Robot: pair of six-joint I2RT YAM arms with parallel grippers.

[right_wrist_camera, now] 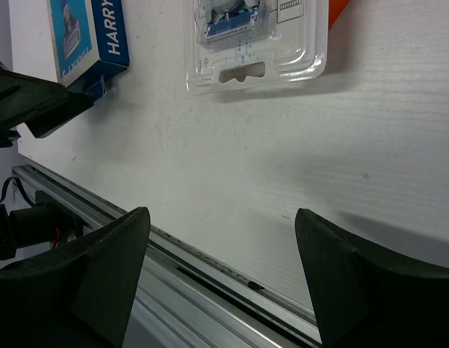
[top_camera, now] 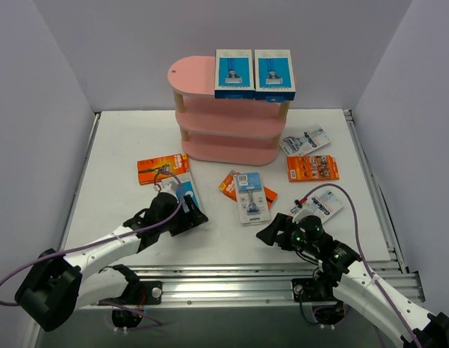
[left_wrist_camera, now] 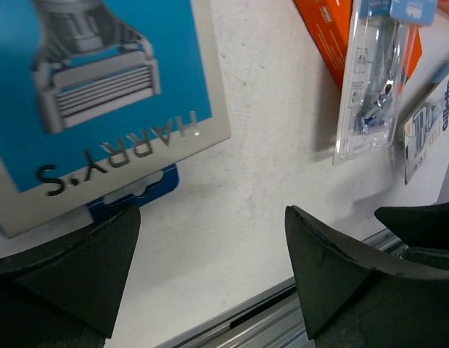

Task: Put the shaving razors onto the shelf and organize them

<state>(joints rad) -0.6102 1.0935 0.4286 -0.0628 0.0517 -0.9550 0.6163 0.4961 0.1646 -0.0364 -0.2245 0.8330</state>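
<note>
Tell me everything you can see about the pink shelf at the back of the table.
The pink shelf is a three-tier unit of oval, rounded-end boards, matte like painted wood, joined by pale wooden posts. It stands upright on the white table, at the far middle, beyond both arms. Two blue-and-white razor boxes lie flat side by side on the right half of its top board; the left half is bare.

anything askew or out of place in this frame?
Mid-table, a clear blister pack lies crooked on top of an orange card. On the shelf, two blue boxes sit at the top board's front-right edge, seemingly overhanging. No damage visible.
</note>
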